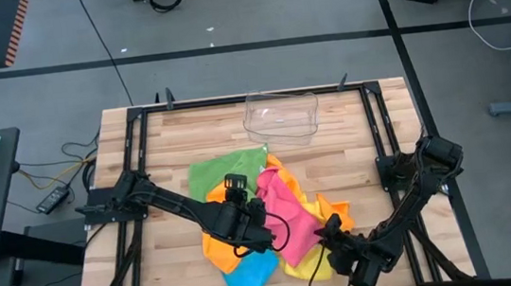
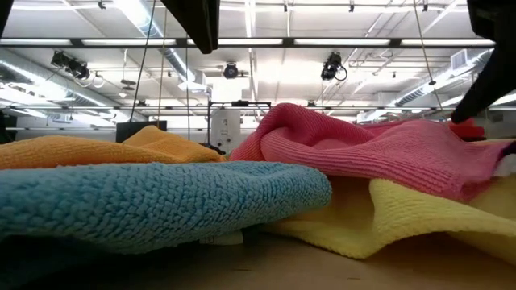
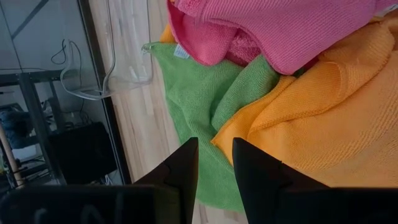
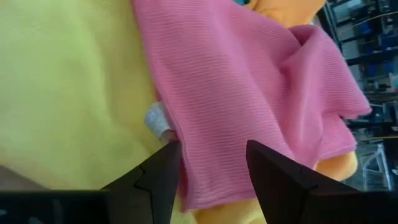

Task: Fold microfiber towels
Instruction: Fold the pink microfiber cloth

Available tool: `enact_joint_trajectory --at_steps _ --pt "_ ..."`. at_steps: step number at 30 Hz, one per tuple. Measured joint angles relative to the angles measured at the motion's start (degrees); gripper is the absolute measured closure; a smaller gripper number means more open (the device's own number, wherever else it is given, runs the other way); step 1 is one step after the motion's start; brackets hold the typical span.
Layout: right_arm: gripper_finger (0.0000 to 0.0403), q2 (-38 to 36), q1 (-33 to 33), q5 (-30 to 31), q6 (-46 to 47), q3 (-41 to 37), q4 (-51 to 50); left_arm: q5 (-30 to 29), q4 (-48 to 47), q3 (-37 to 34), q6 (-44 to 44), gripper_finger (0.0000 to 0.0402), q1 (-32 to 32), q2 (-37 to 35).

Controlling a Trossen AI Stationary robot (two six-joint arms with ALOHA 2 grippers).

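Microfiber towels lie in a loose heap near the middle of the wooden table [image 1: 160,139], toward its front half: the green towel [image 1: 221,173] spreads at the back of the pile, the pink towel [image 1: 286,208] drapes across the centre, the orange towel [image 1: 219,247] bunches under and beside it, the yellow towel [image 1: 308,266] pokes out at the front right, and the blue towel [image 1: 251,279] trails off toward the front edge. Behind the heap, just past the green cloth, sits a clear plastic tray [image 1: 281,117]. The left gripper [image 3: 214,162] hangs over the pile's left side, above where the orange cloth overlaps the green one; its fingers stand a narrow gap apart with nothing between them. The right gripper [image 4: 211,165] is low at the front right of the heap, its fingers parted fairly wide and straddling the edge of the pink towel where it lies over the yellow one, beside a small white label [image 4: 158,121]; whether the finger tips actually touch the fabric is hard to judge from this angle. From table height, the blue towel fills the left foreground, with the yellow one lower right and the pink ridged on top.
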Motion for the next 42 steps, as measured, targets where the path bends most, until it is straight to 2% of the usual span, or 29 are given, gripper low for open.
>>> enact_joint_trajectory --at_steps 7,11,26,42 --pt "0.021 0.0 0.01 -0.11 -0.92 0.0 0.38 0.0 -0.01 0.0 0.04 0.0294 0.0 0.0" --pt "0.021 0.0 0.02 -3.35 -0.06 0.0 0.35 0.0 -0.03 0.0 0.02 0.0294 0.07 0.0" --pt "0.021 -0.07 0.02 -3.64 1.03 -3.61 0.04 -0.02 0.32 0.0 0.06 0.0294 0.07 0.0" --pt "0.021 -0.07 1.55 7.16 -2.8 -1.62 -0.09 0.0 0.43 0.0 0.2 0.0294 0.07 0.0"
